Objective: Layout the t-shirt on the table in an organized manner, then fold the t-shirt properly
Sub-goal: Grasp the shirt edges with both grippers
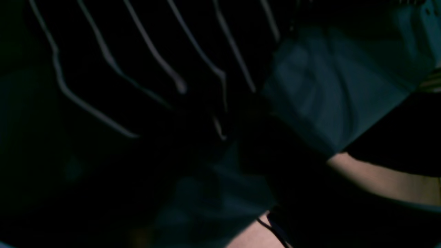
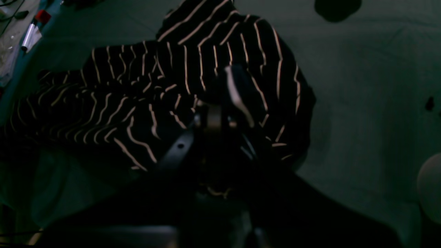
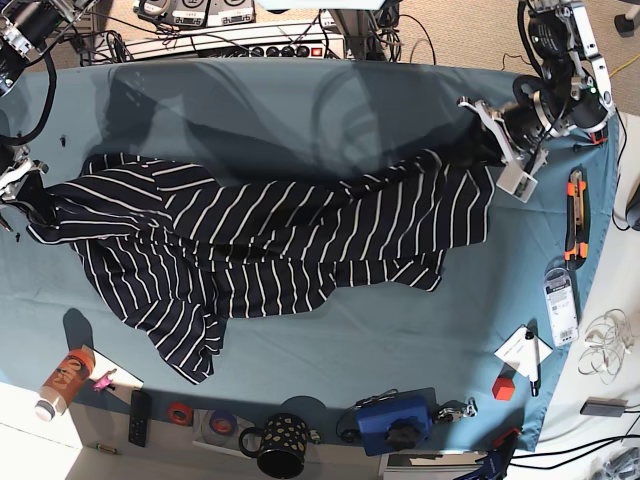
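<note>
Overhead, t-shirt (image 3: 260, 240) spans teal table (image 3: 300, 110); right claw (image 2: 220, 103) grips it; left claw (image 3: 480, 140) unclear.

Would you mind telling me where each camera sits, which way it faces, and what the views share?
Left wrist: on the left arm, pressed close to the t-shirt over the table; no end effector discernible.
Right wrist: on the right arm, looking along the right end effector, which pinches striped fabric.
Base: overhead, looking down on the table; both arms at the shirt's ends, left end effector.
Shared: all show the t-shirt and table.
</note>
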Robot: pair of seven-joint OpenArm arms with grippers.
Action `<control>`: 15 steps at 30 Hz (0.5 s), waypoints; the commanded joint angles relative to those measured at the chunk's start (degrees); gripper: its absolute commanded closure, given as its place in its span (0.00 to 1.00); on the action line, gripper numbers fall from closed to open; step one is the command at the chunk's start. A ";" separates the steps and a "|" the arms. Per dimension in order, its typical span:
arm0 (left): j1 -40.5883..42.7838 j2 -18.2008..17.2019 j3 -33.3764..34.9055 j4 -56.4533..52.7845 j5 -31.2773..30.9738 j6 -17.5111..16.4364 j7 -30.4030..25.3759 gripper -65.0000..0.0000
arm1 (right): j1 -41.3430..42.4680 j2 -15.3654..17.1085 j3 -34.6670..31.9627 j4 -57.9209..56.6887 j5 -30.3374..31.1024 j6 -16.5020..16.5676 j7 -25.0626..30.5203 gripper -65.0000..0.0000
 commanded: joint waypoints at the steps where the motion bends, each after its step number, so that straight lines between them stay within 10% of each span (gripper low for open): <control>1: -0.50 -0.59 -0.17 1.03 -1.57 -0.49 -2.84 0.47 | 0.48 1.64 0.33 0.94 1.20 0.06 1.43 1.00; 9: -5.11 -0.61 -0.22 2.23 -0.11 -0.17 -9.79 0.38 | 0.48 1.64 0.33 0.94 1.18 0.06 1.43 1.00; 15: -14.56 -0.61 -0.04 0.28 17.11 7.67 -9.29 0.38 | 0.48 1.64 0.33 0.94 1.20 0.06 1.43 1.00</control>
